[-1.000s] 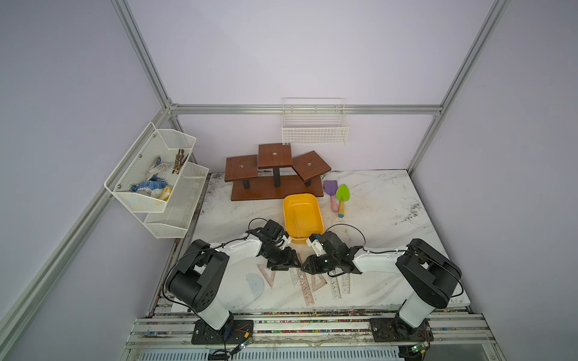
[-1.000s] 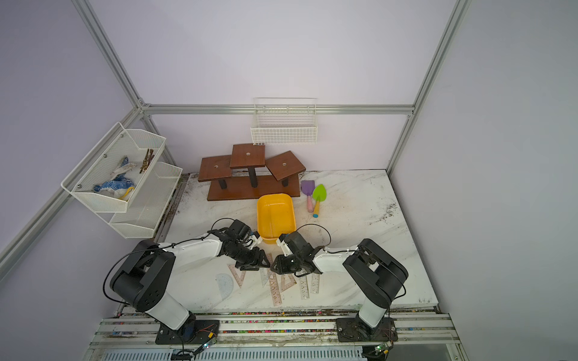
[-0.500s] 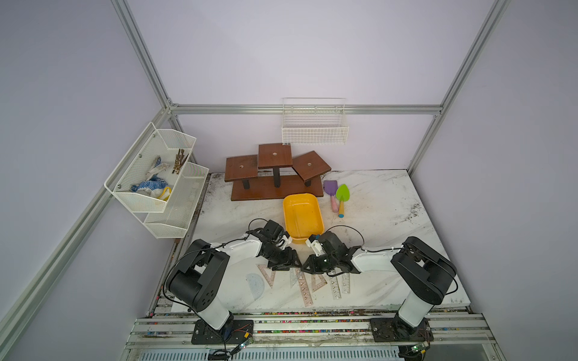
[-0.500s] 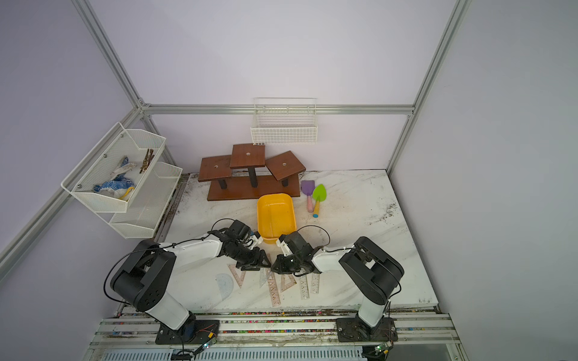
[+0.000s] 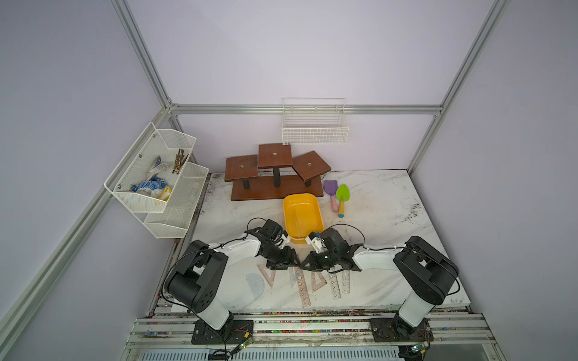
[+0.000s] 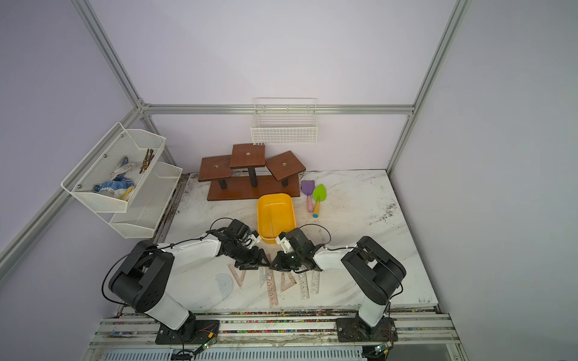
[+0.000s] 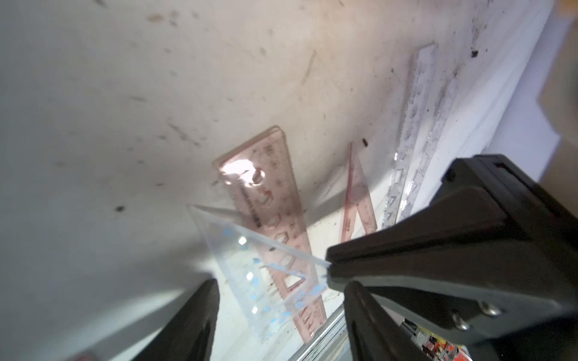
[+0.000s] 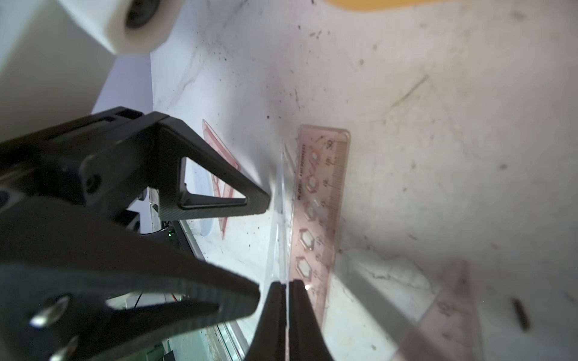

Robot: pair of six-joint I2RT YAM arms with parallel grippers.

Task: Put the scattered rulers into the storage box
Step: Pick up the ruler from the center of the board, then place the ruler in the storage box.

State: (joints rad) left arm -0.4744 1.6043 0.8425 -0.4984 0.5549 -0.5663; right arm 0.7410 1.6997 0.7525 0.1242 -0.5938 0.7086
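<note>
right gripper pinching clear set square, left gripper open around it

right gripper (image 8: 286,286): jaws pressed together on one corner of the clear set square (image 7: 259,268), the piece with blue markings. from the right wrist the sheet shows edge-on between the fingers, so it stands tipped up rather than lying flat. cannot tell whether its lower edge touches the table (image 5: 391,200).

left gripper (image 7: 280,283): jaws partly spread, one finger on each side of the same set square. neither finger clearly touches it, and it has hold of nothing.

position: both grippers meet tip to tip at the front centre of the table in both top views, left (image 5: 286,262) and right (image 5: 305,265). the held set square is just above the far end of the long pink straightedge (image 7: 266,187).

storage box (image 5: 302,218): yellow, on the table just behind the two grippers.

other rulers lie flat in a row near the front edge: bluish protractor (image 5: 255,286), a pink set square (image 5: 267,275), a second pink set square (image 5: 319,281), two clear straightedges (image 5: 334,284) toward the right arm.
</note>
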